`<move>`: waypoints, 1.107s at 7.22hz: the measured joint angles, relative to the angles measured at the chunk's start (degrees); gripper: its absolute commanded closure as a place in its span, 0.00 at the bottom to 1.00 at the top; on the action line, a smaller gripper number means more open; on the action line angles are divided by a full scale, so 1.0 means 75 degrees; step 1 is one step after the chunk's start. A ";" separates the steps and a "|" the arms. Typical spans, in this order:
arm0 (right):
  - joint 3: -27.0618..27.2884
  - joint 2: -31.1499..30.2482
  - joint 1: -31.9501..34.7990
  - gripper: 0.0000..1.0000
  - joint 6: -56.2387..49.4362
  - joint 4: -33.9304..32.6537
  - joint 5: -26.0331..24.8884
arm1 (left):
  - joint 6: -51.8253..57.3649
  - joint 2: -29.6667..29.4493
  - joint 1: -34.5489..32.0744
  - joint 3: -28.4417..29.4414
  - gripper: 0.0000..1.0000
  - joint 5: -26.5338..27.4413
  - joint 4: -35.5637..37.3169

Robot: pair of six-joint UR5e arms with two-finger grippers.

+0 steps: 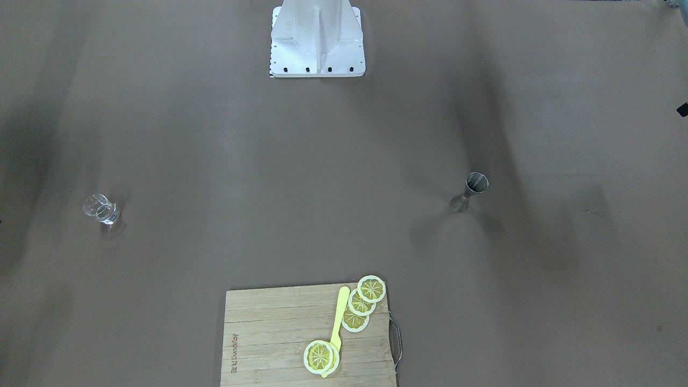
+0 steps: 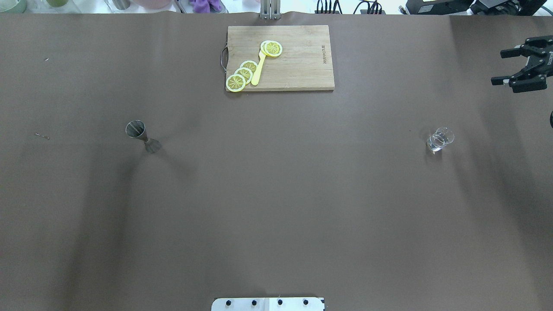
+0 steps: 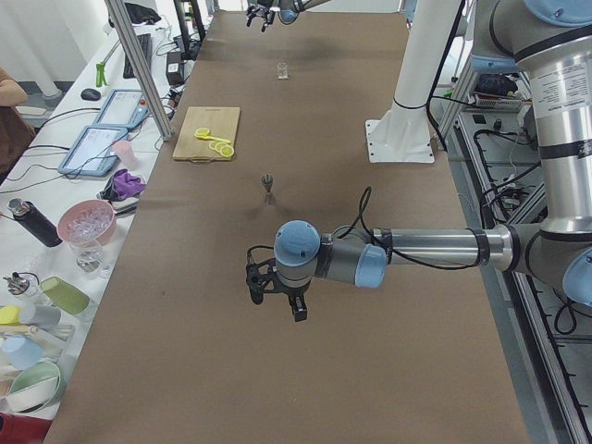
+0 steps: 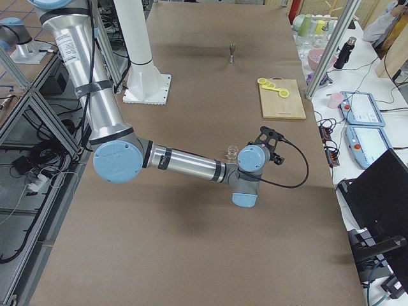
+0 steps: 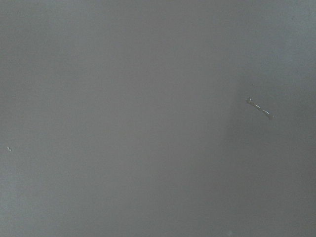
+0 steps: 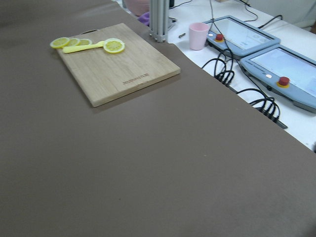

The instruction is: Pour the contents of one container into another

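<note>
A small metal jigger [image 2: 142, 136] stands upright on the left half of the brown table, also seen in the front view [image 1: 470, 191]. A small clear glass [image 2: 440, 139] stands on the right half, far from it. My right gripper [image 2: 500, 67] hovers open and empty at the table's far right edge, beyond the glass and apart from it. My left gripper [image 3: 277, 301] shows only in the left side view, low over bare table well short of the jigger; it is open.
A wooden cutting board [image 2: 298, 65] with lemon slices [image 2: 242, 74] and a yellow knife [image 2: 258, 71] lies at the far middle edge. The robot's white base [image 1: 317, 37] stands at the near middle. Tablets, cups and bowls sit beyond the table's far edge.
</note>
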 measured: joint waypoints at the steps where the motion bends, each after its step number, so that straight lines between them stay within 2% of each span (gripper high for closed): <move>1: 0.0098 -0.0012 0.0099 0.00 0.0007 -0.0653 -0.0199 | -0.0003 -0.0003 0.0003 -0.0014 0.02 -0.0007 0.0000; 3: 0.0279 0.0015 0.0399 0.00 -0.0038 -0.2371 -0.0342 | -0.0008 -0.0005 0.0008 -0.0010 0.02 -0.0024 0.0000; 5: 0.0502 0.0055 0.0681 0.00 -0.0053 -0.4631 -0.0467 | 0.0009 0.0095 -0.0021 0.0036 0.02 -0.0009 -0.0007; 8: 0.1163 0.0091 0.0952 0.00 -0.0088 -0.8219 -0.1631 | 0.0015 0.0149 -0.0102 0.0047 0.02 0.0014 -0.0009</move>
